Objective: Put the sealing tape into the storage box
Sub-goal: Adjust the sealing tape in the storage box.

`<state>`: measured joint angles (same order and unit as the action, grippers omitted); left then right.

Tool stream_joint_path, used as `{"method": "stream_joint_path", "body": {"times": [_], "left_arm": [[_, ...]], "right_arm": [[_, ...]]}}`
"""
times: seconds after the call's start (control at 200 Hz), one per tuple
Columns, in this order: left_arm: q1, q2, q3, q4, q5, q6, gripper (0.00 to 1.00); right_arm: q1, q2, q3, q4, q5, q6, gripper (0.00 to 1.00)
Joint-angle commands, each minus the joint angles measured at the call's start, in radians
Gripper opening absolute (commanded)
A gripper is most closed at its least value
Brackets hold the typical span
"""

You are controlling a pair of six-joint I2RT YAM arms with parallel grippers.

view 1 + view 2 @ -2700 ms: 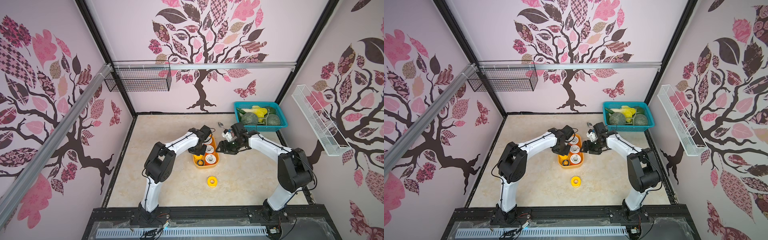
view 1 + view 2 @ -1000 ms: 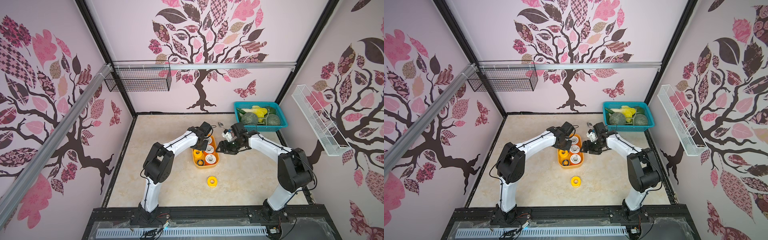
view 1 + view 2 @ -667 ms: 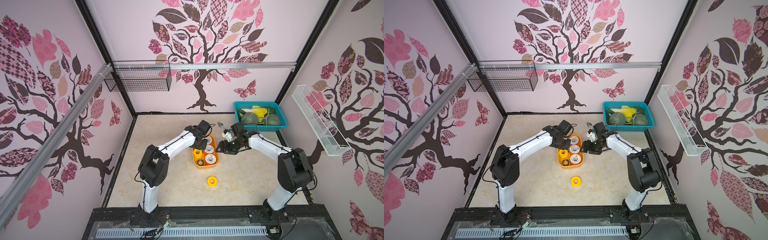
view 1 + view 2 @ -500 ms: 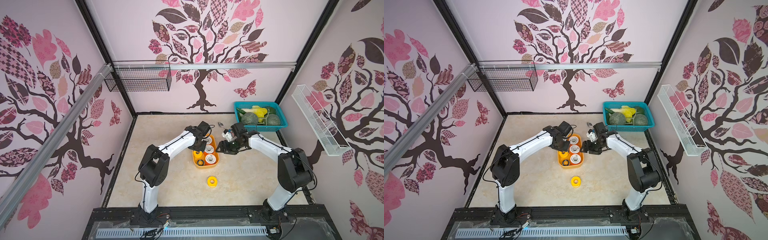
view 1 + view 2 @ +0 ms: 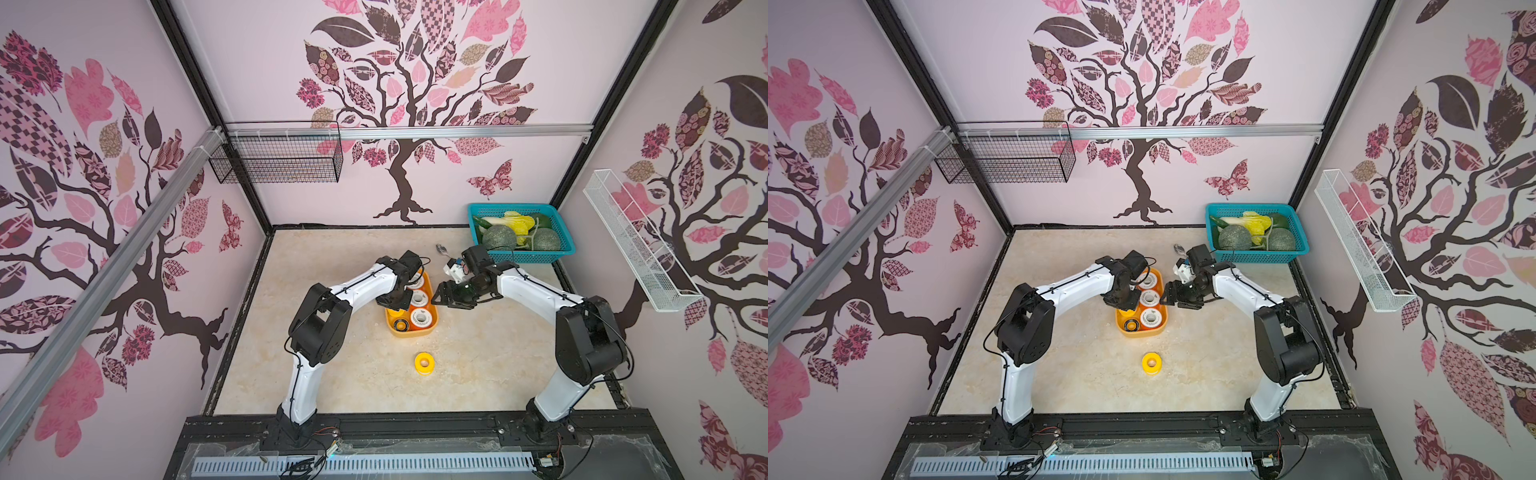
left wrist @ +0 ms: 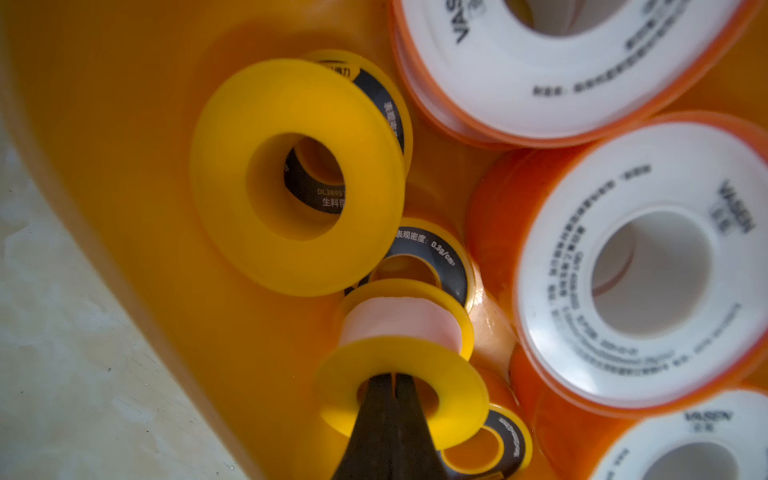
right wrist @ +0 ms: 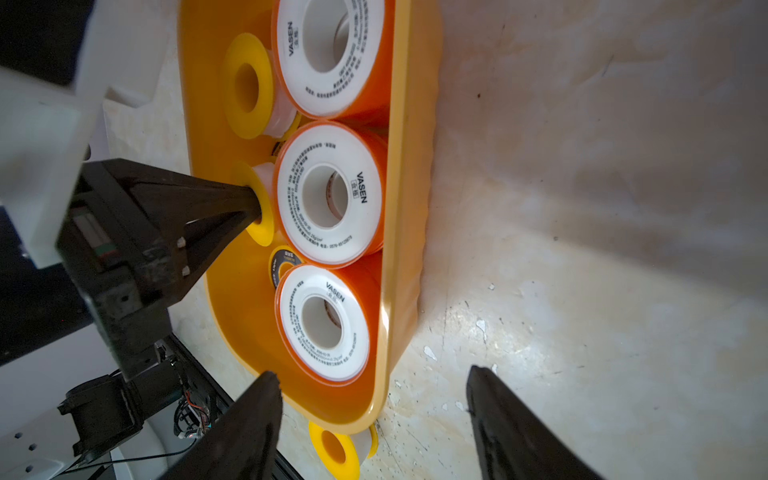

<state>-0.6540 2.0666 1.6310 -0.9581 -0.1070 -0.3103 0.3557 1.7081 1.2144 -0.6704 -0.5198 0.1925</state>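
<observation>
The storage box (image 6: 124, 166) is glossy plastic, the sealing tape (image 6: 220, 178) spools smooth plastic, the tabletop (image 7: 582, 208) matt, stone-like.

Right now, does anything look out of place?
A loose roll lies on the table, outside the box on the robot's side. In the box, the shut left claw pokes into the hole of a yellow roll instead of gripping it.
</observation>
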Motion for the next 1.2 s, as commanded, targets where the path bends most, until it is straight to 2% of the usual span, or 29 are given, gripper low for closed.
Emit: {"method": "stream_joint_path", "body": {"times": [0.0, 1.196], "left_arm": [[0.005, 0.027, 0.027, 0.002, -0.011, -0.003, 0.03], [0.010, 0.108, 0.121, 0.055, -0.113, -0.012, 0.05]], "right_arm": [[-0.006, 0.002, -0.006, -0.006, 0.001, -0.017, 0.75], [-0.006, -0.010, -0.007, -0.015, -0.003, -0.019, 0.75]]}}
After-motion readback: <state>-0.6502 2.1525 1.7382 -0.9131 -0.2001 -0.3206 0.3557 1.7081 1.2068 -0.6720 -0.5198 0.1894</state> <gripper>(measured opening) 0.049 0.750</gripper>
